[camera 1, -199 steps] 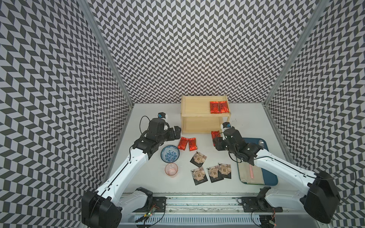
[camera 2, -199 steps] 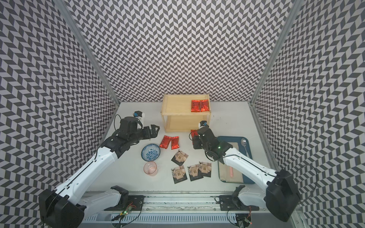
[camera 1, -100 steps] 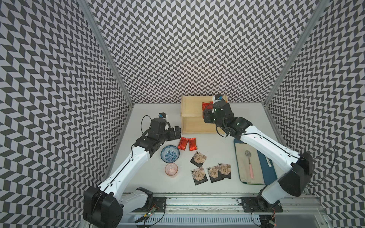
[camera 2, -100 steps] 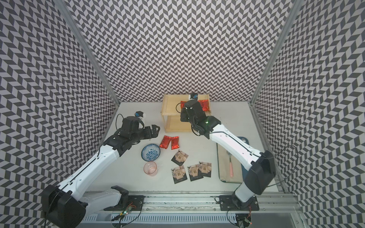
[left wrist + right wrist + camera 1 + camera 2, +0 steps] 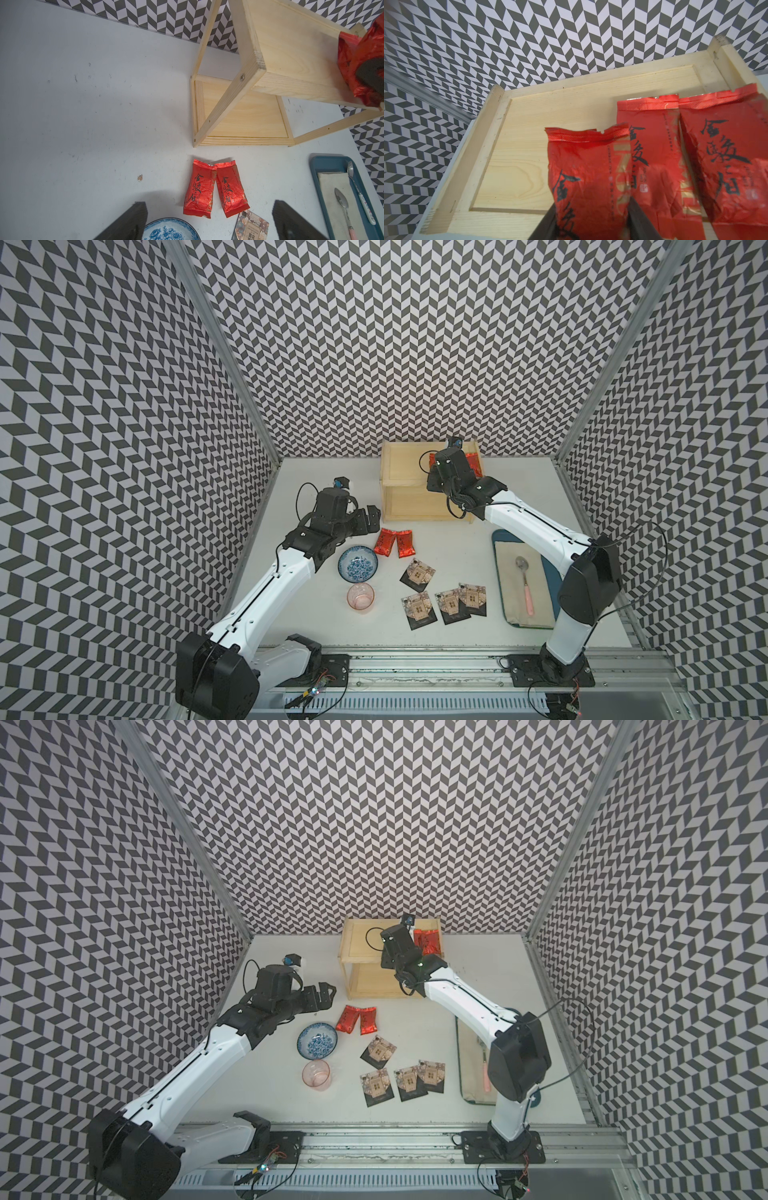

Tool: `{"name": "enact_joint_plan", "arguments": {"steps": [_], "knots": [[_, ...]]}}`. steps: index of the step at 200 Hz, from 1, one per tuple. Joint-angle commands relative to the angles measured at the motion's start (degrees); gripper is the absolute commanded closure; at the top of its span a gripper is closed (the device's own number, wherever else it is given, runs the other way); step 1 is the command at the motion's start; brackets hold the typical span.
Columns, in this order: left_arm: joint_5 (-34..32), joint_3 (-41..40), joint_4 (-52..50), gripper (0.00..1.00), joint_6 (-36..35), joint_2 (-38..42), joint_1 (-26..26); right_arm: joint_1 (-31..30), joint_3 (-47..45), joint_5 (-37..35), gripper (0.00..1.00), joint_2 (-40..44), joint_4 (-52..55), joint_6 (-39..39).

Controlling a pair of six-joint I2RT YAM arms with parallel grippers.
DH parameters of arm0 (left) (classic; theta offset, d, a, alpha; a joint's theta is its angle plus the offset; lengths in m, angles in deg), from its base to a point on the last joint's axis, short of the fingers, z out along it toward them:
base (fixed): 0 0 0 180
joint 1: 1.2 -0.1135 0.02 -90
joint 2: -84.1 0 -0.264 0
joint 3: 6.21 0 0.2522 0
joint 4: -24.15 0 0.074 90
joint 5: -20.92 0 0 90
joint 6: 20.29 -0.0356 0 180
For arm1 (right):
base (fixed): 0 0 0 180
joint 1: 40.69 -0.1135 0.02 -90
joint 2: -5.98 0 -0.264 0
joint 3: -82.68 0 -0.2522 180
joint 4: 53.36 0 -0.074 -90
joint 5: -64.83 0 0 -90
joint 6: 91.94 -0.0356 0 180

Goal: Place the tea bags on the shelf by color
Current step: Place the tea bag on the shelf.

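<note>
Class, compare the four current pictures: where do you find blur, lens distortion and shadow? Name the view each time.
Right wrist view: the held red packet is soft near the fingers, and the wall post is streaked. Left wrist view: wide-angle distortion splays the shelf posts; a soft shadow lies on the table. Both top views: sharp, evenly lit.
</note>
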Motion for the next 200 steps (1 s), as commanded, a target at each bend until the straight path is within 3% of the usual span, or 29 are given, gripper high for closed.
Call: {"name": "enact_joint_plan", "arguments": {"steps": [1,97,200], "knots": [[0.86,-0.35,0.73,0.01,-0.68,0.30,-0.18,0.00,2.53,-1.40,0.53,-1.21,-2.96,-0.71],[0.96,-0.44,0.82,0.01,-0.59,0.32,-0.25,-0.60,4.22,1.54,0.53,-0.21,-2.51,-2.03],[0.94,-0.59,0.73,0.01,-0.59,0.65,-0.22,-0.82,11.90,-3.45,0.52,-6.75,-1.11,1.49]]}}
